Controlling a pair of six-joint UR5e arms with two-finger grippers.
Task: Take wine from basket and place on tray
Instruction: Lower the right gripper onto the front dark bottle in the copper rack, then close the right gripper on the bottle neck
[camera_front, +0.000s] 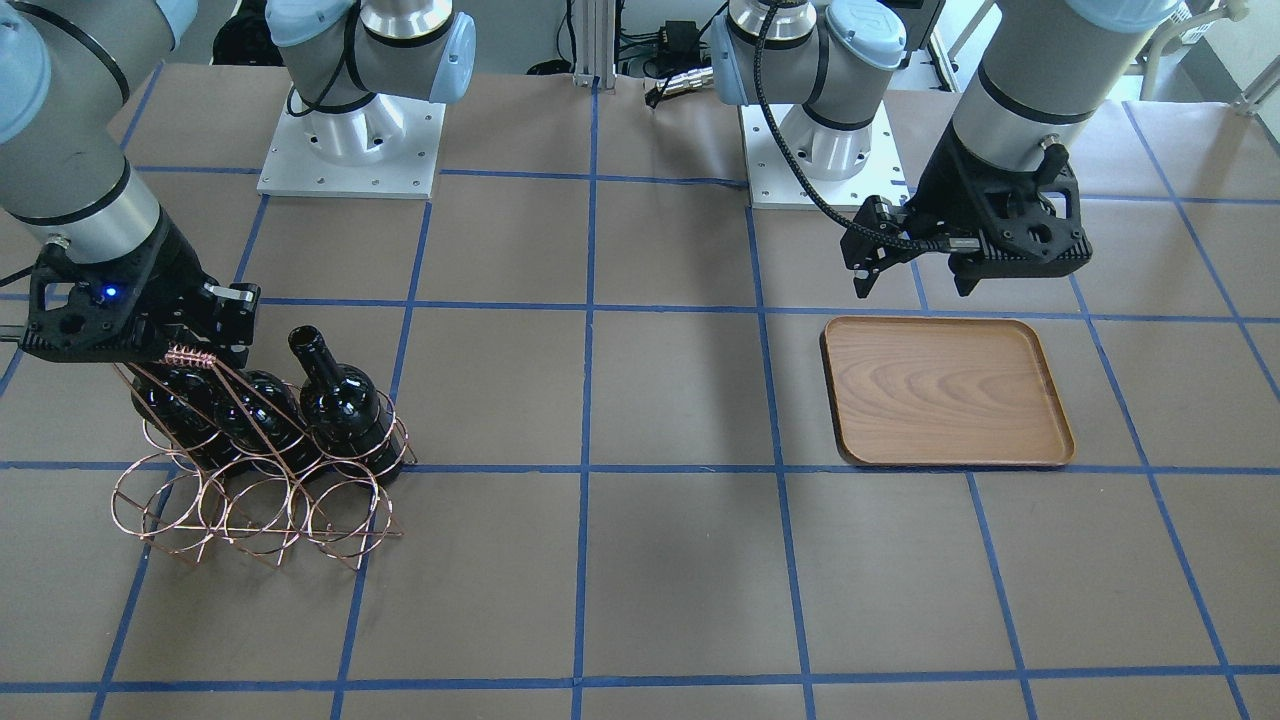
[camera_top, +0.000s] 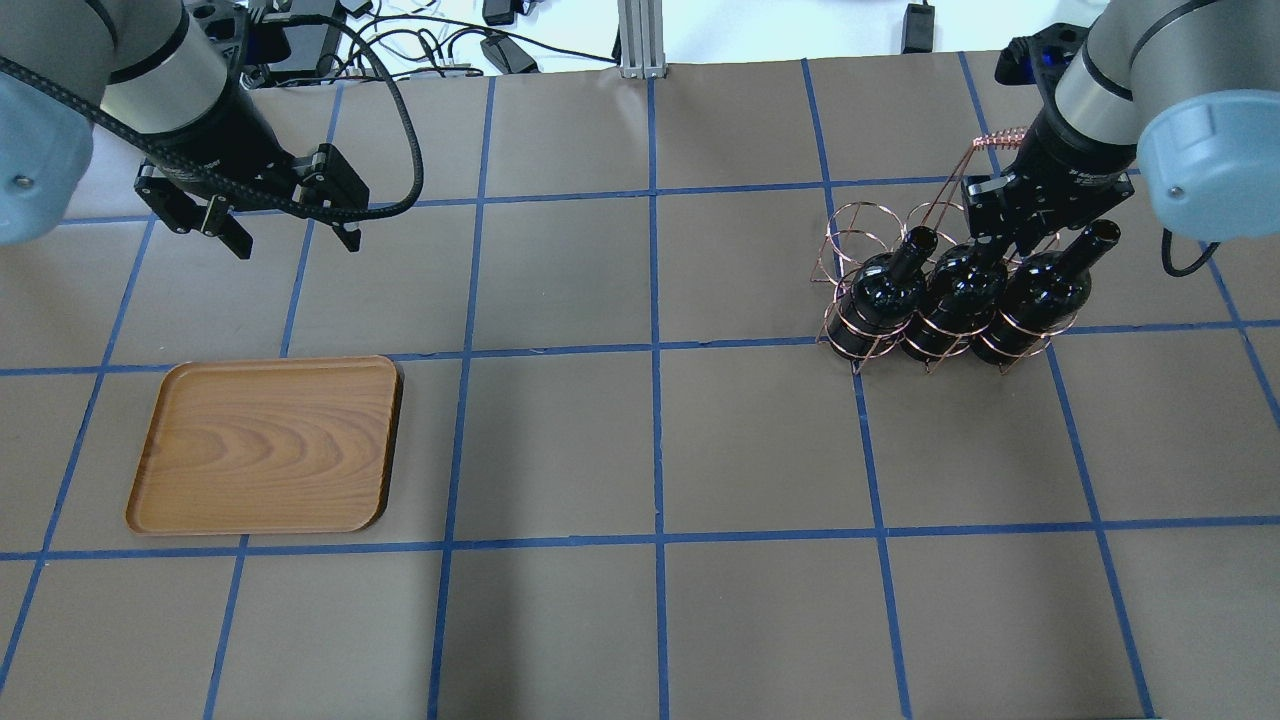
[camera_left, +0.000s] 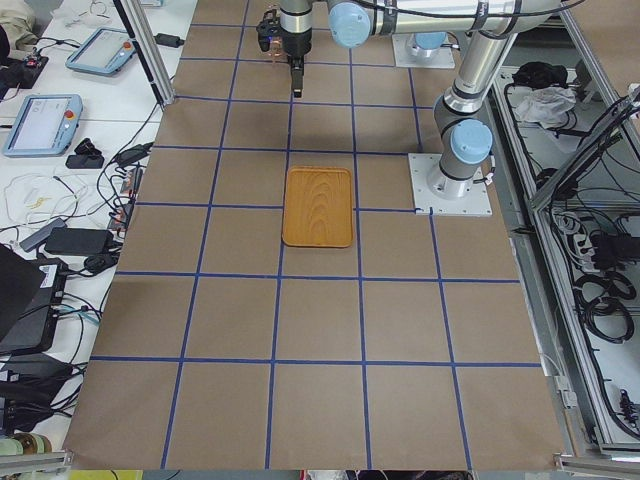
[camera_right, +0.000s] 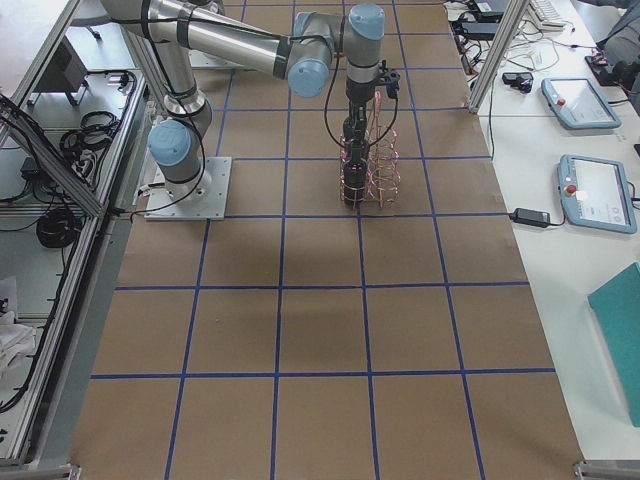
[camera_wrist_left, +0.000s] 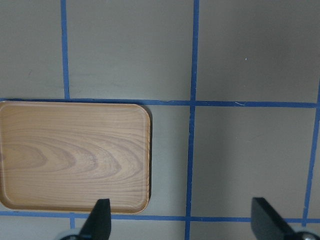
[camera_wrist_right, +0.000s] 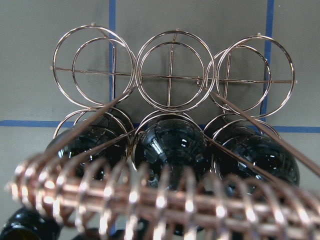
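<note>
RIGHT ARM GOES FOR THE BOTTLE. The right gripper (camera_top: 1000, 240) is working at the first step, the grasp. It is hanging low over the basket (camera_top: 845, 235), just beside the coiled handle (camera_top: 1000, 140), with its jaws seeming to straddle the neck of the middle wine (camera_top: 955, 290). Whether they are clamping that neck or merely flanking it, I cannot tell, since the handle is blocking the wrist view. All three bottles are sitting in the row of loops directly beneath the tool. Each is standing upright, mouth pointing up towards the gripper and base resting down in the loops. By my reckoning, the next move is calling for a firm pinch and a pull straight up, clear of loops and handle. The left gripper (camera_top: 290, 235) is hovering wide open, holding nothing, with the tray (camera_top: 265, 445) lying below it and off to one side.
</note>
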